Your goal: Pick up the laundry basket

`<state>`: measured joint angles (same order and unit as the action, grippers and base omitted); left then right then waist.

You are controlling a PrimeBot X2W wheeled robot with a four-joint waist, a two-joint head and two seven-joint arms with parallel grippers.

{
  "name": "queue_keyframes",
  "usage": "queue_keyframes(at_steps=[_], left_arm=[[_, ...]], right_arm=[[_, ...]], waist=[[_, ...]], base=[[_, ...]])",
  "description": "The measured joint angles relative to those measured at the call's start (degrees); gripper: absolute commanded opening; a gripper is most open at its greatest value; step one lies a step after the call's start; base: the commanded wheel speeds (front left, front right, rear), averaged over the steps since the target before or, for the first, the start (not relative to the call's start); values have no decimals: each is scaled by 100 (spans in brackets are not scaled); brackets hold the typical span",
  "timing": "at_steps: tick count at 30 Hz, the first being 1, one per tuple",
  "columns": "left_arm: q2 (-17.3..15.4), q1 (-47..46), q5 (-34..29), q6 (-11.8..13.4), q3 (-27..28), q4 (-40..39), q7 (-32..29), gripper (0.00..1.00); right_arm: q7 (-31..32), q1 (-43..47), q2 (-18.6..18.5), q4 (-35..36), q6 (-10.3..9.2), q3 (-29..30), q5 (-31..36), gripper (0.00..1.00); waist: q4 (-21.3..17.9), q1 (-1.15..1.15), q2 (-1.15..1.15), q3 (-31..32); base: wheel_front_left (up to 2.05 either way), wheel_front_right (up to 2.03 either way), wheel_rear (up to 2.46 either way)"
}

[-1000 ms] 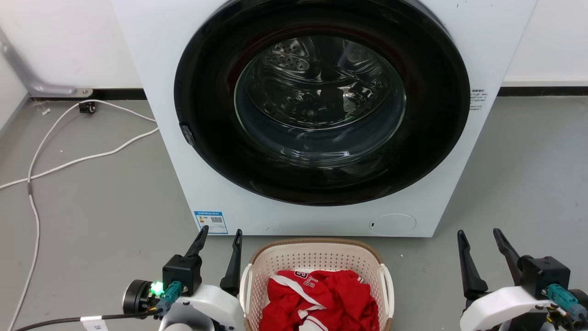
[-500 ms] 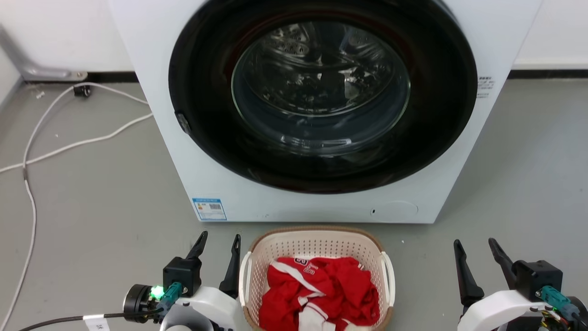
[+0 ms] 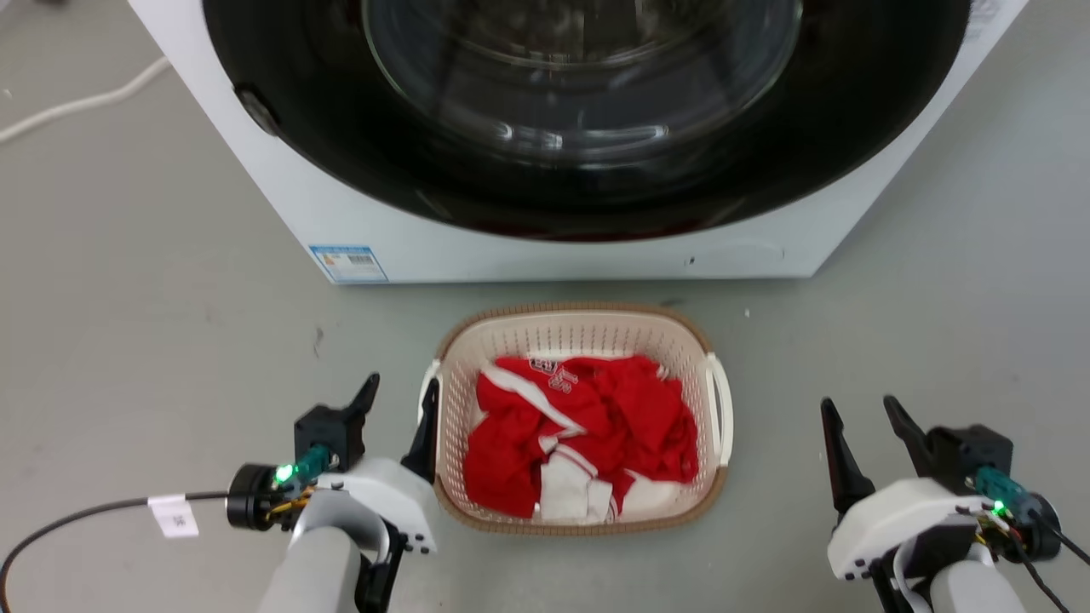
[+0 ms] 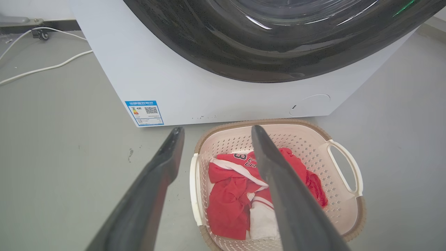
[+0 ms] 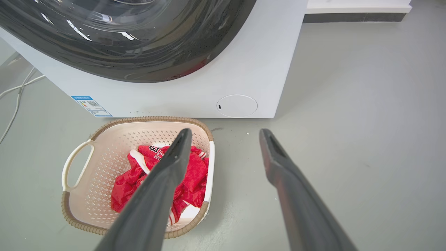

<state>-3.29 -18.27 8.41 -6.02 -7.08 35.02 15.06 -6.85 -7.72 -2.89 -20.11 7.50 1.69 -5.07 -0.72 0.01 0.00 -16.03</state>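
Observation:
The laundry basket (image 3: 588, 336) stands on the grey floor just in front of the washing machine, cream and perforated with a brown rim and white side handles. Red and white clothes (image 3: 579, 426) fill its bottom. My left gripper (image 3: 398, 393) is open at the basket's left side, its inner finger right beside the left handle (image 3: 426, 392). My right gripper (image 3: 858, 410) is open too, a clear gap to the right of the right handle (image 3: 719, 409). The left wrist view shows the basket (image 4: 299, 139) past my open fingers; the right wrist view has the basket (image 5: 104, 139) at lower left.
The white washing machine (image 3: 545, 247) with its big dark round door (image 3: 588, 111) stands close behind the basket. A white cable (image 3: 77, 102) lies on the floor at far left. Grey floor stretches out on both sides of the basket.
The head camera has tilted down, so the whole basket now shows and the machine's door is cut off at the top. Both grippers have moved lower, still open beside the basket.

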Motion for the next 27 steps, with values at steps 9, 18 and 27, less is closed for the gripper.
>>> queue_keyframes(at_steps=[9, 18, 27], left_arm=[[-122, -1079, 194, -102, -20, 1120, 0, 100], [-235, -2115, 542, -138, -124, 2383, -2, 100], [-346, -2930, 1066, -138, -670, 3049, -258, 100]], right_arm=[[-132, -1007, 1, -1137, 0, -223, -40, 100], [-229, -2164, 0, -2490, 0, -594, -216, 100], [-285, -3237, 1, -3610, 0, -1070, -508, 100]], waist=[[-103, 0, 0, -1031], [-214, 0, 0, -1937], [-246, 0, 0, -2596]], base=[[0, 0, 0], [0, 0, 0], [0, 0, 0]])
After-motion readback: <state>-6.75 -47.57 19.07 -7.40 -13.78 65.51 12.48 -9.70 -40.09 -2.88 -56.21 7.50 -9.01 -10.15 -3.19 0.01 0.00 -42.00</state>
